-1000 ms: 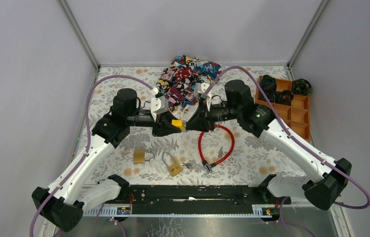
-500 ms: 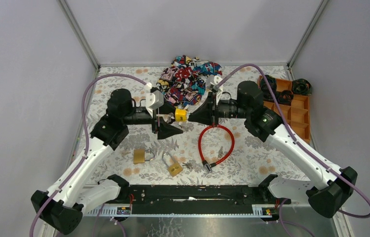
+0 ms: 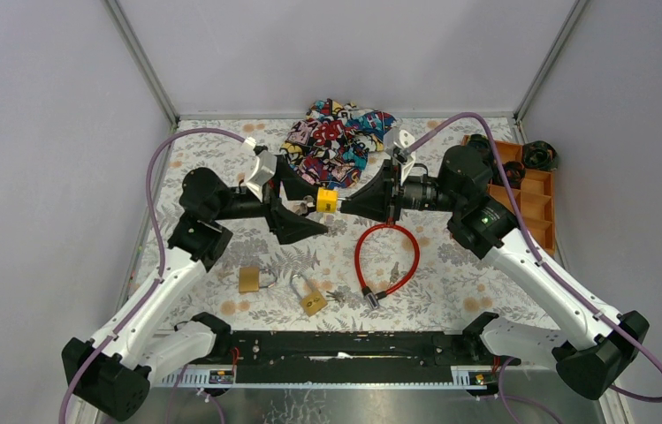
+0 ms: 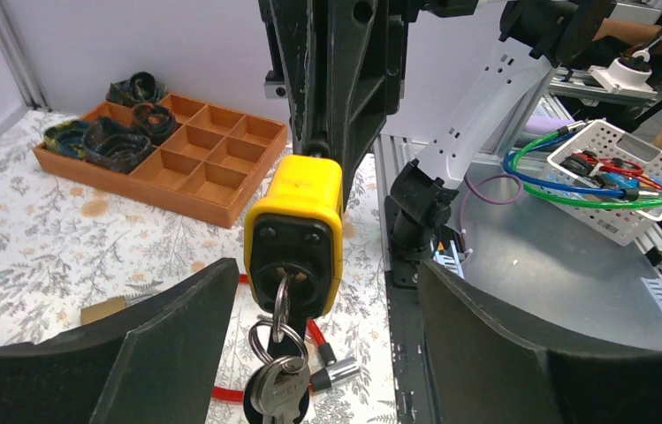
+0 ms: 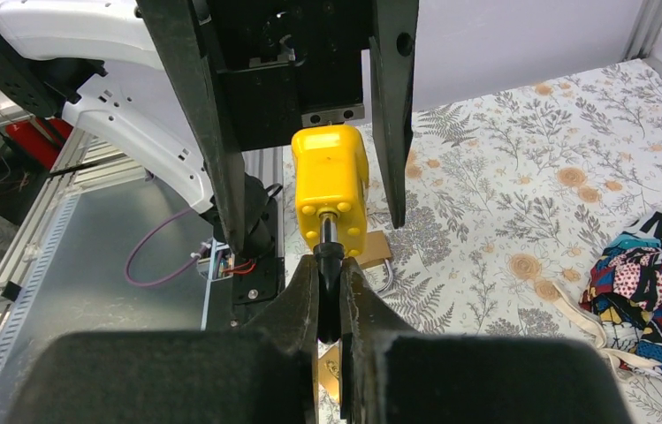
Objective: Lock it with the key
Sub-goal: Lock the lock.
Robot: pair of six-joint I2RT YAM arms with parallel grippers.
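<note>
Right wrist view is showing the right gripper point(image 5: 329, 296) pinching the black stem of the yellow padlock point(image 5: 331, 190) in mid-air — the left gripper point(image 4: 327, 269) is gaping wide around it, keys point(image 4: 276, 389) dangling from its keyhole.

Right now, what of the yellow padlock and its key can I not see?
Right wrist view: the yellow padlock hides its own keyhole.
Right wrist view: the right pincer covers most of the shackle.
Left wrist view: the bottom edge cuts off the keys.
Top view: those keys are too small.
</note>
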